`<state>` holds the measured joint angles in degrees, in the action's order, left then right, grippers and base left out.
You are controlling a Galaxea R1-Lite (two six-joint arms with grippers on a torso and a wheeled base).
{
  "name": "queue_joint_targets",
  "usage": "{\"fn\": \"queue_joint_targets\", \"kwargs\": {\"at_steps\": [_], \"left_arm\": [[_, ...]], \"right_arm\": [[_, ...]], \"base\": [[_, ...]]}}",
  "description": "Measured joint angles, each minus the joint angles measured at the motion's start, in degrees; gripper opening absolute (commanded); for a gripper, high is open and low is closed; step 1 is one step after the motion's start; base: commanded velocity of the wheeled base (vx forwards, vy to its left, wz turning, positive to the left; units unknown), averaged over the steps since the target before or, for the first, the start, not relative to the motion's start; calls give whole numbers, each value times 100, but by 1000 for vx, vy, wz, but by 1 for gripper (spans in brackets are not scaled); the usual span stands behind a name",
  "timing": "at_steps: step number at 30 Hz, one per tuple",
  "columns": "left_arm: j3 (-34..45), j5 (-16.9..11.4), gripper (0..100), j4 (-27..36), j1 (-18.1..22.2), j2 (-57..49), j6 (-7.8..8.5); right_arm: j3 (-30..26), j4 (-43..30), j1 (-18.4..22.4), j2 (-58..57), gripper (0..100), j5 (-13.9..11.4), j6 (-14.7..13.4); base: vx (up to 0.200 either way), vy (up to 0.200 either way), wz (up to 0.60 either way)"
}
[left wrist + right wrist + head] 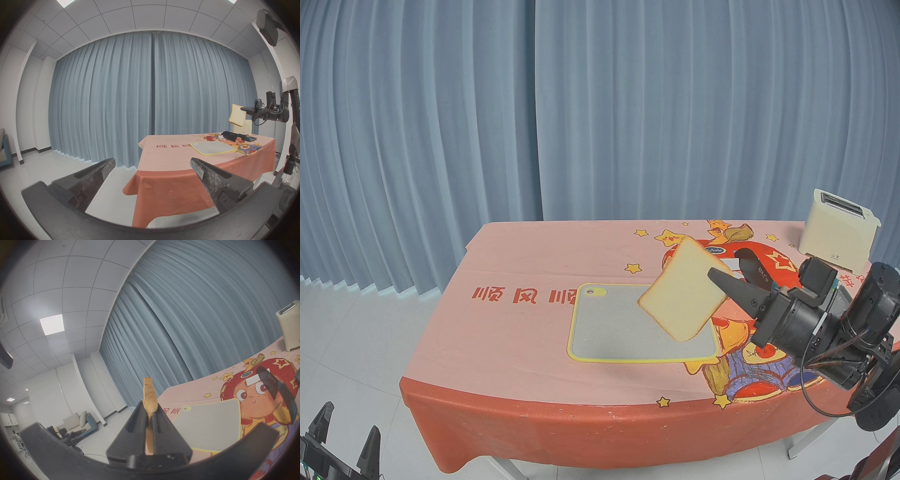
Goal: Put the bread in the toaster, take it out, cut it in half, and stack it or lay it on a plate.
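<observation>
One slice of pale bread with a tan crust (683, 290) (237, 115) (149, 390) hangs in the air above the right end of the bench (512, 350), over the near right corner of the cutting board. It is clear of every surface. The right gripper (717, 275) (150, 410) holds it, with the fingers pinching the slice by one edge, one on each flat face.

The slice stands on edge. Its broad faces turn toward the robot and the curtain, and the right wrist view shows it as a thin strip rising past the fingertips. In the left wrist view its longer side runs near upright, leaning a little.

One cream-white boxy toaster (839, 232) (290, 329) stands at the far right corner of the bench, well apart from the bread. It has a single dark slot on top, and what the slot holds cannot be told.

One flat grey cutting board with a yellow-green rim (612, 331) (212, 147) (209, 424) lies mid-bench with its grey top bare. One black elongated item (759, 267) (230, 135) (269, 381) lies just beyond the board's right end, on the cartoon face printed on the pink-orange cloth (506, 312).

The left gripper (344, 434) (152, 165) sits low, off the bench's near left corner. Its two fingers are spread wide with nothing between them.
</observation>
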<state>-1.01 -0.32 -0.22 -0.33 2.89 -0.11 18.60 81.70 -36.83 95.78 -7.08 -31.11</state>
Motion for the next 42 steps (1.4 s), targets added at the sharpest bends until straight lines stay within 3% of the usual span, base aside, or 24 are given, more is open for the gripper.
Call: {"fn": "queue_joint_targets", "kwargs": {"at_steps": [5, 7, 16, 27, 42], "left_arm": [[0, -4, 100, 0, 4, 0, 4], [0, -1, 100, 0, 6, 0, 4], [0, -4, 100, 0, 0, 0, 4], [0, -4, 100, -2, 6, 0, 4], [0, -1, 100, -2, 6, 0, 4]], "right_arm": [[-11, 519, 20, 407, 0, 62, -17], [-9, 684, 17, 586, 0, 196, -15], [184, 728, -24, 979, 0, 391, -30], [733, 728, -16, 1362, 0, 984, -156], [873, 730, 10, 1847, 0, 1025, -255]], "base": [[0, 0, 0], [0, 0, 0], [0, 0, 0], [0, 0, 0], [0, 0, 0]]}}
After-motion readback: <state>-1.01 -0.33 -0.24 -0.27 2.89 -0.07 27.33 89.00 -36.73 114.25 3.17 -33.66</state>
